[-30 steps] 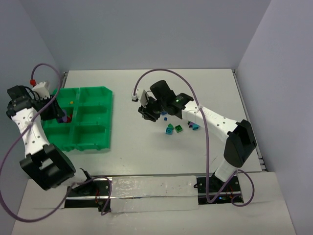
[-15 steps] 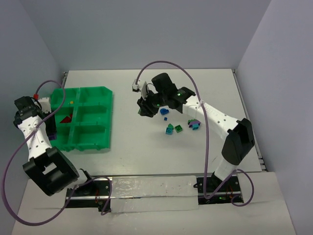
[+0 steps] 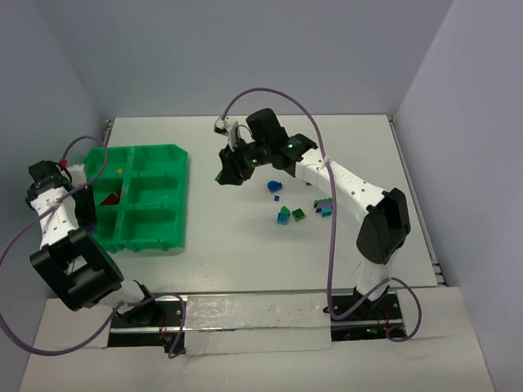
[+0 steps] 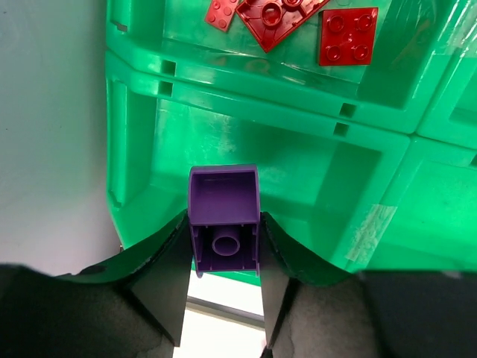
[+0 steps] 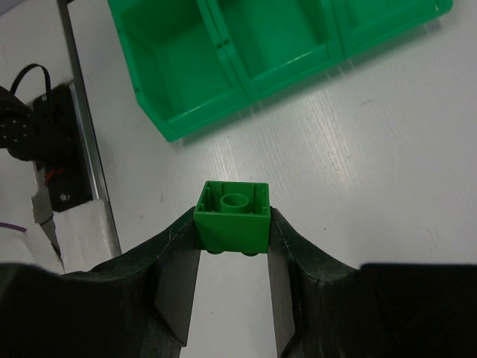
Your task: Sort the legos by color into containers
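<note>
The left gripper (image 4: 223,250) stands partly closed, its two dark fingers pressed against the sides of a purple brick (image 4: 223,216). The brick's hollow underside and its round tube face the wrist camera. Straight ahead of the jaws lies a corner compartment of the green tray (image 4: 261,112), and the brick hangs over that compartment's near wall. One divider further ahead of the jaws, the next compartment holds three red pieces (image 4: 348,36), two studs up and the middle one upside down, two of them overlapping.

The right gripper (image 5: 232,235) is also partly closed, pinching a green brick (image 5: 232,212) between its fingers. This is a square two-by-two piece, with its open bottom and centre tube towards the camera. Under the jaws is the white table (image 5: 358,149). The tray lies ahead of them and somewhat to the left, clearly apart from the brick. In the top view the loose legos (image 3: 283,216), blue, teal, green and purple, sit scattered on the table behind the right jaws, near the arm's forearm.
</note>
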You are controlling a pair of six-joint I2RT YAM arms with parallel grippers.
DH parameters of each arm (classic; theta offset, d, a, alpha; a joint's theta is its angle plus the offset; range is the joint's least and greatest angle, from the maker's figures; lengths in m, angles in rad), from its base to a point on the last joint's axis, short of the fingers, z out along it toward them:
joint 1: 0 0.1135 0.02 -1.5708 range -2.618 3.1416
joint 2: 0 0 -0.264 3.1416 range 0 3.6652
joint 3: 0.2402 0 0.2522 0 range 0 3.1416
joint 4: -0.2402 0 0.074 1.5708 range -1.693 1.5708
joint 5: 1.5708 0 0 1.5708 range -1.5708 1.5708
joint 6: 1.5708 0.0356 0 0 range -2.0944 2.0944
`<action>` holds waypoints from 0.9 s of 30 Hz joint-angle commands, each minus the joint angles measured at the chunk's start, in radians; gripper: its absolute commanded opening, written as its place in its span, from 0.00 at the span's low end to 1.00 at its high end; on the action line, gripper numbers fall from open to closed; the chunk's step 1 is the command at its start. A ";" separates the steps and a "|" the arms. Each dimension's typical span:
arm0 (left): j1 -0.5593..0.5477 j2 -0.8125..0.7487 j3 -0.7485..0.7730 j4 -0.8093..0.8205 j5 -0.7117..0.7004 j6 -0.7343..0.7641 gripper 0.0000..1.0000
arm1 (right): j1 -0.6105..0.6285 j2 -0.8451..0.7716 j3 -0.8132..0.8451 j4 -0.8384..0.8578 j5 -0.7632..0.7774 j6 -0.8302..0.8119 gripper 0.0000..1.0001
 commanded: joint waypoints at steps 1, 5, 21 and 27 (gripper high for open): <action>0.008 -0.025 0.000 0.027 0.032 -0.007 0.59 | -0.006 0.032 0.073 0.073 -0.053 0.088 0.00; 0.008 -0.043 0.040 -0.016 0.117 0.003 0.77 | -0.010 0.048 0.079 0.113 -0.063 0.143 0.00; -0.347 -0.222 0.150 0.227 0.829 -0.298 0.82 | -0.182 0.165 -0.149 1.244 -0.482 1.481 0.00; -0.523 -0.274 0.066 0.457 0.900 -0.406 0.82 | -0.169 0.142 -0.216 1.294 -0.483 1.539 0.00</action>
